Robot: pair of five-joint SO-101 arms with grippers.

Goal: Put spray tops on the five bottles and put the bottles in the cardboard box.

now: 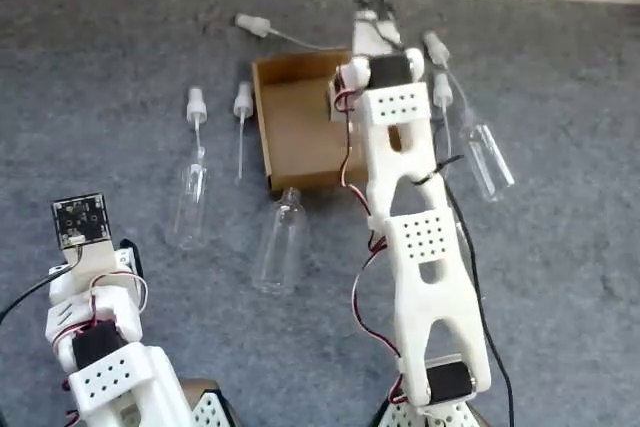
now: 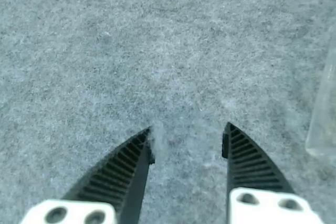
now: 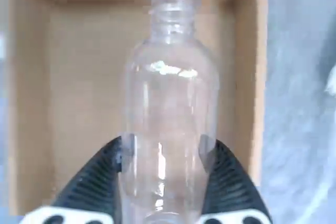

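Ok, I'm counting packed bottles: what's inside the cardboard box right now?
In the cardboard box, the visible floor is bare. The right tool holds an uncapped bottle over it. The floor under that arm and bottle is covered.

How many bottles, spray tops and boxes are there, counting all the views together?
Bottles: 4, one of them held in the right hand
Spray tops: 5
Box: 1
Total: 10
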